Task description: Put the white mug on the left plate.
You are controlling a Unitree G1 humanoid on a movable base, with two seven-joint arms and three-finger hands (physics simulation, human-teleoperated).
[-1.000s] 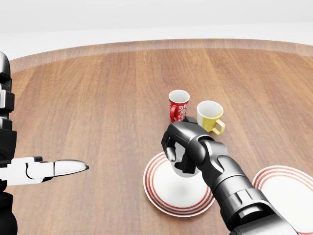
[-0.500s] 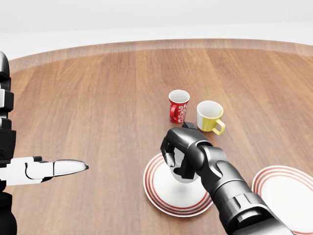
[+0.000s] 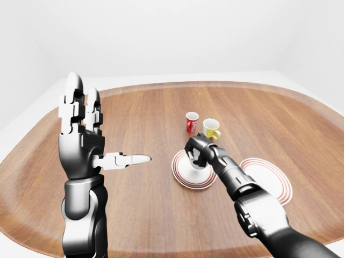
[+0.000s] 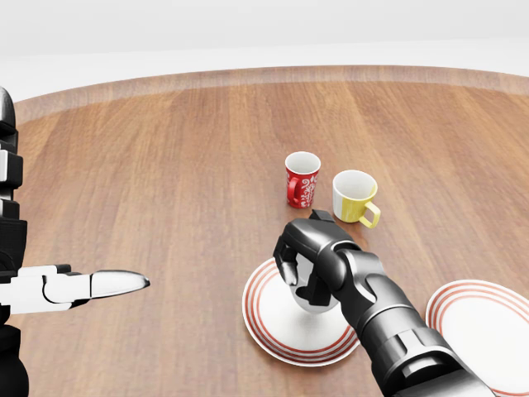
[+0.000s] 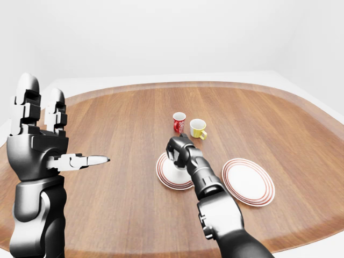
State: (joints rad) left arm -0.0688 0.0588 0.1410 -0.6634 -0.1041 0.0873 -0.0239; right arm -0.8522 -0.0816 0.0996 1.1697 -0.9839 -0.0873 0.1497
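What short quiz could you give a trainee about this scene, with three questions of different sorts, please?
1. True or false: the right hand is over the left plate, its fingers closed round the white mug.
2. Multiple choice: which mugs stand on the table above the left plate in the head view? A) a red mug and a yellow mug; B) two white ones; C) none.
3. Fill in: the left hand is raised and ____, holding nothing.

Key: 1 true; 2 A; 3 open. The right plate holds nothing.
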